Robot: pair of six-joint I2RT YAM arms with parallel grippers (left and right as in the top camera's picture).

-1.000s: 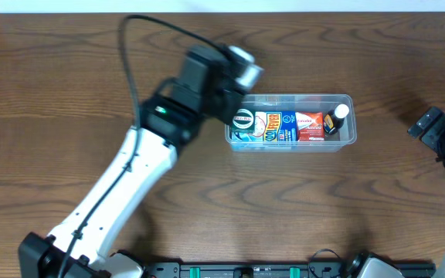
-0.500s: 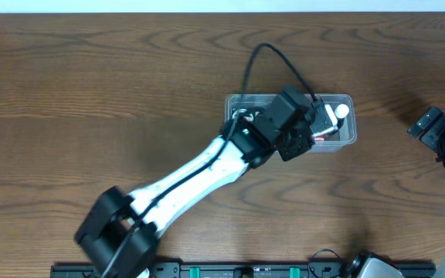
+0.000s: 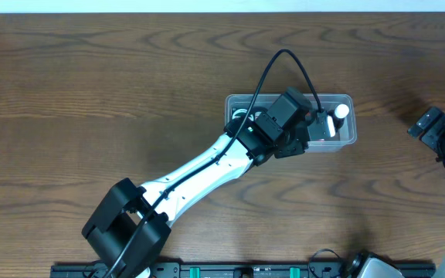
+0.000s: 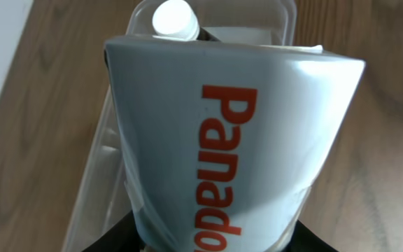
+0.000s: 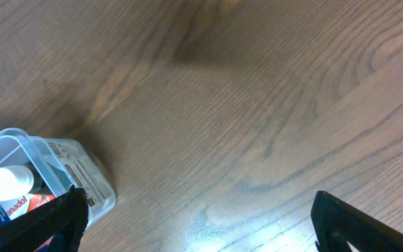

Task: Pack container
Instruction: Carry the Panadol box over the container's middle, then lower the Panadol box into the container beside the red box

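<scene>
Overhead, a clear plastic container (image 3: 351,136) sits on a brown wooden table (image 3: 91,93), a little right of centre in the upper half of the frame. The left arm reaches diagonally from the bottom left, and its left gripper (image 3: 304,133) hangs over the container's middle, hiding most of what lies inside. A white-capped bottle (image 3: 340,112) shows at the container's right end.

In the left wrist view, the fingers clamp a white box (image 4: 222,140) lettered "Panado" in orange-red (the word runs off the bottom edge). The box fills most of the frame, with the container's rim and the bottle cap above it.

The right gripper (image 5: 201,227) waits at the far right edge of the overhead frame, well apart from the container. Its jaws are spread wide with nothing between them.
</scene>
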